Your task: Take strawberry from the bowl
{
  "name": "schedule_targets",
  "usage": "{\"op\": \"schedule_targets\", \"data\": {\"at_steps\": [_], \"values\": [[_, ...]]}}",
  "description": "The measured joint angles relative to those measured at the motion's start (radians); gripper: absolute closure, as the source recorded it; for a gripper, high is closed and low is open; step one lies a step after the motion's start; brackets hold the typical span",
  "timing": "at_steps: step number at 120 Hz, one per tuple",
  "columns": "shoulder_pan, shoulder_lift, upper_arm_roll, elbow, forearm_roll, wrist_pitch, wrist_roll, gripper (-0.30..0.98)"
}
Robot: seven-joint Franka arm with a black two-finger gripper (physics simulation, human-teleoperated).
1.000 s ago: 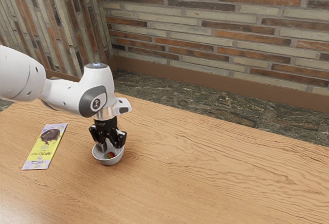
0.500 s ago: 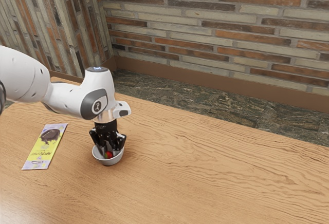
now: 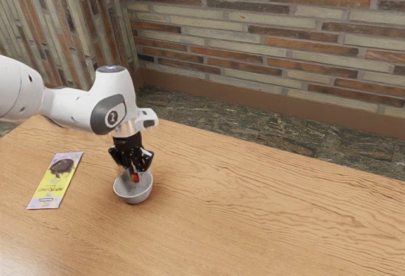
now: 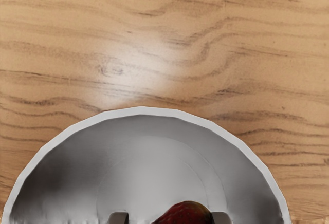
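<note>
The gripper (image 3: 134,173) points down over the bowl (image 3: 133,196), apparently holding the strawberry (image 3: 135,178).

This was an indoor room, whether home or café unclear: a wall of narrow orange, brown and cream bricks (image 3: 266,42), a plain brown baseboard (image 3: 285,103), a dark, veined stone-look floor (image 3: 253,125) and a light-brown, wood-grained table (image 3: 266,213).

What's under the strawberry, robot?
Under the strawberry is the bowl; some of its grey inside shows. My pincer holds the strawberry up off the bottom. The strawberry covers the spot right beneath, so I can't see that bit.
</note>
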Motion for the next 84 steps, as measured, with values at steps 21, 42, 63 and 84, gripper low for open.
{"op": "schedule_targets", "data": {"at_steps": [21, 42, 63, 84], "values": [[-0.006, -0.067, -0.074, -0.011, 0.004, -0.012, -0.01, 0.62], [-0.006, -0.03, -0.17, 0.047, -0.008, -0.015, -0.019, 0.63], [-0.007, 0.058, -0.256, 0.126, -0.016, -0.011, -0.029, 0.64], [-0.007, 0.139, -0.304, 0.185, -0.013, -0.005, -0.039, 0.65]]}}
